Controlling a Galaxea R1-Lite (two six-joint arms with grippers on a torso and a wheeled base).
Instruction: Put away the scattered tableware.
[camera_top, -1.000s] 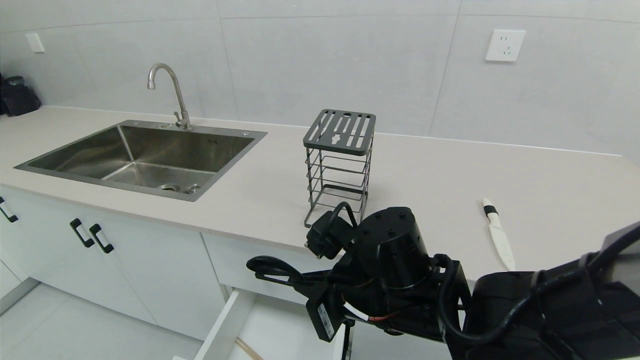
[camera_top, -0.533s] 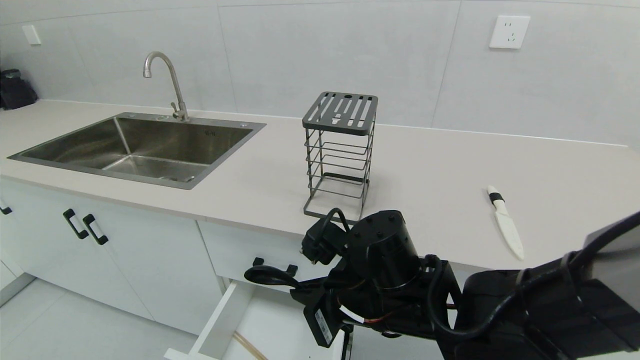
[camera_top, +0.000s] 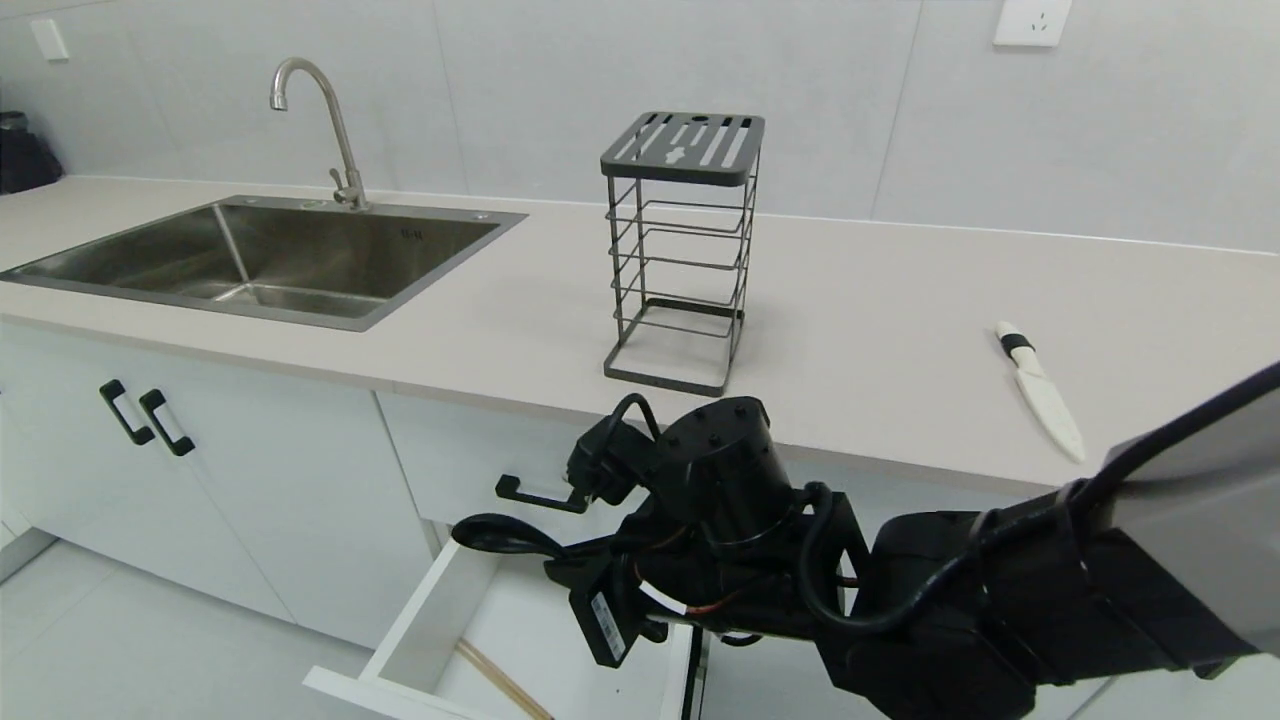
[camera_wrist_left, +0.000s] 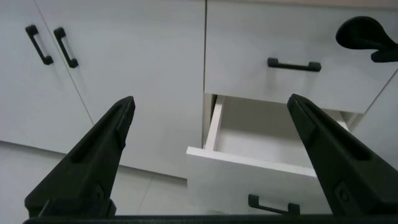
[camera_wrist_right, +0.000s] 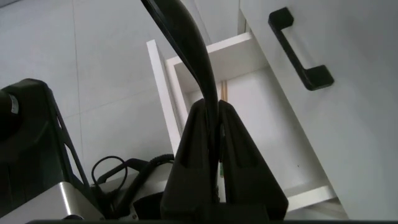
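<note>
Above the open drawer (camera_top: 430, 615) runs the counter (camera_top: 900, 300). The sink (camera_top: 350, 255) sits up and to the left of that drawer, and the wire rack (camera_top: 680, 250) stands almost directly above it. Over the drawer hangs the right hand (camera_wrist_right: 211, 112), its fingers clamped on the handle of a black utensil (camera_top: 495, 532). The left hand (camera_wrist_left: 211, 102), spread wide and holding nothing, faces the drawer from the front. A white knife (camera_top: 1040, 390) lies on the counter, up and well to the right of the drawer, and two thin wooden sticks (camera_top: 500, 682), likely chopsticks, lie inside it.

The risk, as I judge it, is that the utensil's head reaches out near the drawer's left wall. Letting go from this height could land it on the rim and tip it to the floor.

The utensil's long axis runs roughly level, along the counter's front edge, head pointing left. The knife's axis runs front to back, with the tip toward the counter's front edge and the banded handle toward the wall.
</note>
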